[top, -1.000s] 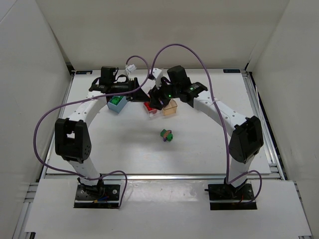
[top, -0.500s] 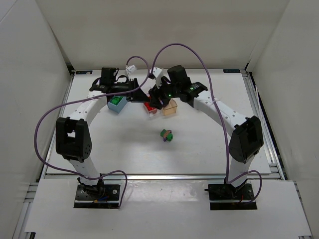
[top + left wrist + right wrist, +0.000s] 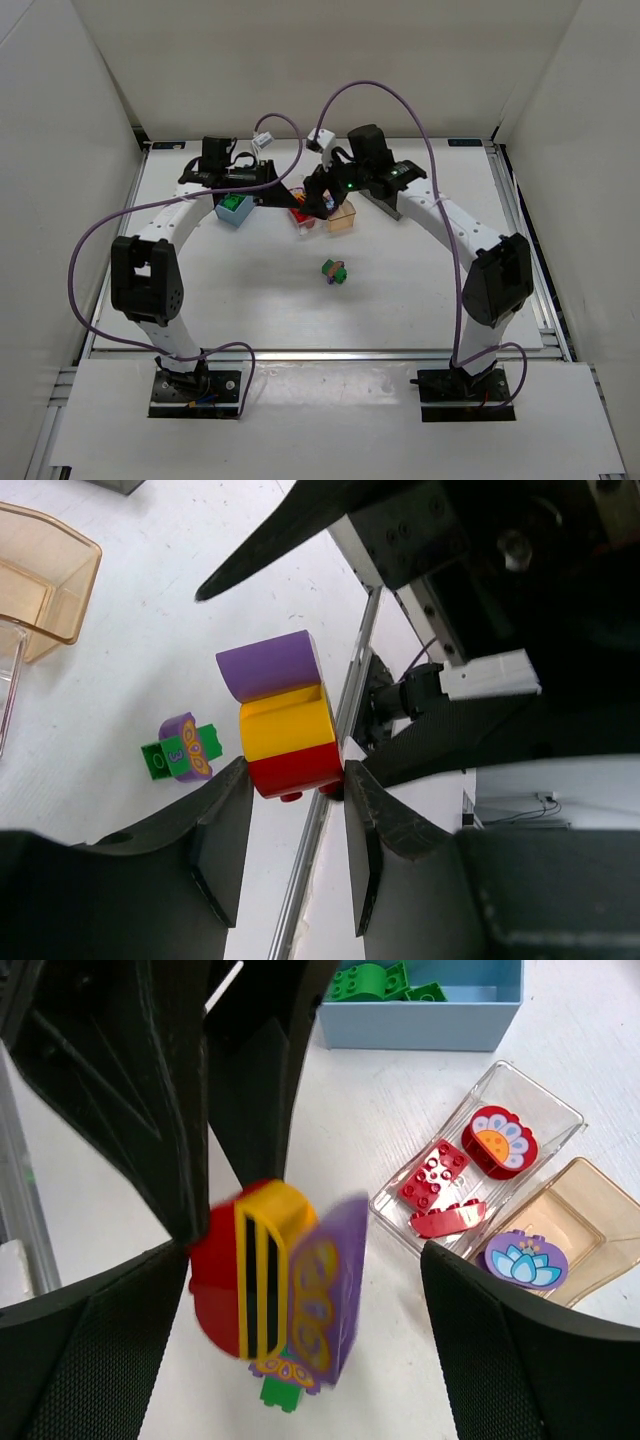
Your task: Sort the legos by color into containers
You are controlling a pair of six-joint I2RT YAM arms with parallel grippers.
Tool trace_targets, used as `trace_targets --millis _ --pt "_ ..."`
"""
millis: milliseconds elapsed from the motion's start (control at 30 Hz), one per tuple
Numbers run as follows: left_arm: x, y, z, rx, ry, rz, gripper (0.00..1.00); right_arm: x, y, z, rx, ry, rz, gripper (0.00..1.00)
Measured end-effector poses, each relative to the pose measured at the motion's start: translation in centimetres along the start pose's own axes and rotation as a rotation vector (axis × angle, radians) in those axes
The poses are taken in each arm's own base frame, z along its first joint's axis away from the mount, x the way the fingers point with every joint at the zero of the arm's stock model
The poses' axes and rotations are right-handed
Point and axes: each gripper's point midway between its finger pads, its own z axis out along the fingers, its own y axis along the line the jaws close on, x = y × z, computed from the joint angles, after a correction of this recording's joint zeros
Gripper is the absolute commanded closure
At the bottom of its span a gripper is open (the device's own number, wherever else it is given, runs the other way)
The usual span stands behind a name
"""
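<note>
Bench (image 3: 420, 290): white, walled on three sides. Both arms reach away from their bases and meet over its far middle.

Left arm (image 3: 170, 215) and right arm (image 3: 440, 215): their hands face each other, close together, above the bins.

Left hand (image 3: 295, 780): fingers pressed onto the red base of a stack (image 3: 285, 725), pinching it from both sides. The stack runs red, then yellow, then a curved purple piece furthest from the hand. It is off the bench.

Right hand (image 3: 305, 1248): fingers spread wide. In its own camera the stack sits between them, but the left wrist view shows one right finger clear of the stack, not touching.

Light blue bin (image 3: 420, 1022): just beside the left wrist, on the side toward the arm bases. It holds green bricks (image 3: 372, 980).

Clear bin (image 3: 540, 1105): below where the two hands meet. It holds red pieces (image 3: 433, 1173): a studded brick, a round flower-printed one and a curved one.

Peach bin (image 3: 590, 1210): against the clear bin, below the right hand. It holds a purple tile (image 3: 525, 1258) with a lotus print.

Green brick (image 3: 180, 755): alone on the bench with a purple butterfly piece on it, well apart from both hands on the side toward the bases, outside every bin.
</note>
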Motion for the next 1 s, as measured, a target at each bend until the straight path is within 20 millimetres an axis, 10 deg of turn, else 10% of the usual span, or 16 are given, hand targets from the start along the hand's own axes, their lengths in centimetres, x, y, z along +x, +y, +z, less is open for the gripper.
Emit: trace_targets --millis 500,1000 --pt "0.5 1.0 -4.0 0.086 -0.044 0.069 0.88 -1.4 -2.8 -13.5 -0.16 -0.133 0.173 0.01" --pt "0.4 -3.4 -0.7 0.232 0.028 0.259 0.88 -1.7 0.2 -8.0 -0.708 -0.108 0.536 0.04"
